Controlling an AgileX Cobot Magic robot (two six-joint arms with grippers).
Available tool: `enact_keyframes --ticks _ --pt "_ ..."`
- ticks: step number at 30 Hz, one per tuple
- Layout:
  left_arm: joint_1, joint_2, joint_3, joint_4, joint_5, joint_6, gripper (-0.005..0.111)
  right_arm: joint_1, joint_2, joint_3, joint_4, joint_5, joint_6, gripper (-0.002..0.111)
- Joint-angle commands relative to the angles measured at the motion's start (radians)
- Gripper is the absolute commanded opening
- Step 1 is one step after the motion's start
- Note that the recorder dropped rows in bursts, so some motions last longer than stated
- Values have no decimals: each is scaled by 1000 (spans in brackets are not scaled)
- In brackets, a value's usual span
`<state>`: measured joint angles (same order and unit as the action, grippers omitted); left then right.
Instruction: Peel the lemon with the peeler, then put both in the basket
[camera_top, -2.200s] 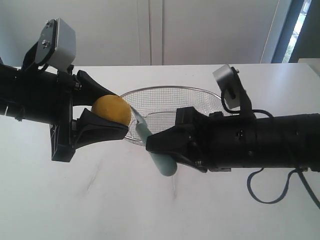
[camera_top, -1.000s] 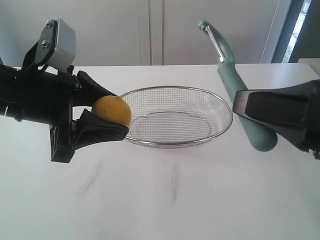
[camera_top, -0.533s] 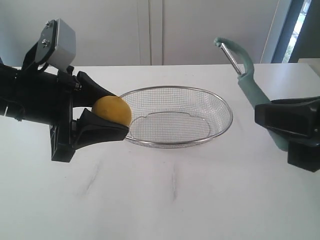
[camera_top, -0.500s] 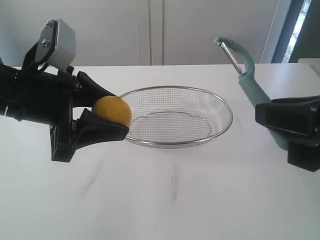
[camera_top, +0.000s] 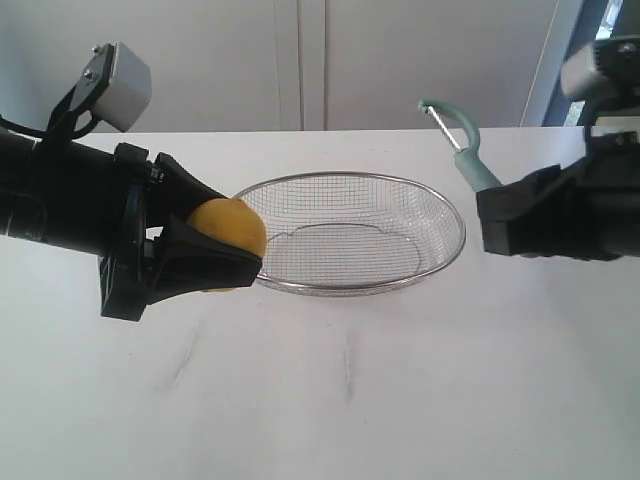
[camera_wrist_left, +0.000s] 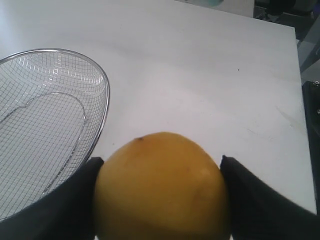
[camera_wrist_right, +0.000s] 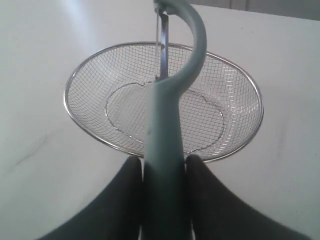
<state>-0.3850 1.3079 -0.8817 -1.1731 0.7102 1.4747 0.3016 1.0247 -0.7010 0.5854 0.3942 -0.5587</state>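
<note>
exterior view: lemon (camera_top: 234, 226) between left fingers (camera_top: 200, 272)

**Two loads held, one on each side**

The black left gripper (camera_top: 246, 232) clamps a small, bright yellow oval lemon (camera_top: 236, 222) just beside the left rim of a large, shallow basket of silver wire mesh (camera_top: 350, 175), which sits on a white table (camera_top: 350, 400). On the right, the black right gripper (camera_top: 484, 215) holds a slim teal-green peeler (camera_top: 468, 160). Its curved, metal-bladed head points upward near the basket's right edge.
</note>
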Motion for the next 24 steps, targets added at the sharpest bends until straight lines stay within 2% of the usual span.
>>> enact_keyframes --ticks 1,5,8,14,18,24 --pt "-1 -3 -4 -37 14 -13 0 -5 119 -99 -36 5 19 0" --pt "-1 -3 -4 -37 13 -1 0 -5 196 -186 -76 1 28 0" --pt "-1 -3 -4 -37 13 -1 0 -5 256 -292 -216 31 124 0" --pt "-1 -3 -4 -37 14 -1 0 -5 370 -492 -514 266 387 0" --pt "-1 -3 -4 -37 14 -1 0 -5 437 -559 -557 362 418 0" --pt "-1 -3 -4 -37 -2 -1 0 -3 496 -618 -557 396 434 0"
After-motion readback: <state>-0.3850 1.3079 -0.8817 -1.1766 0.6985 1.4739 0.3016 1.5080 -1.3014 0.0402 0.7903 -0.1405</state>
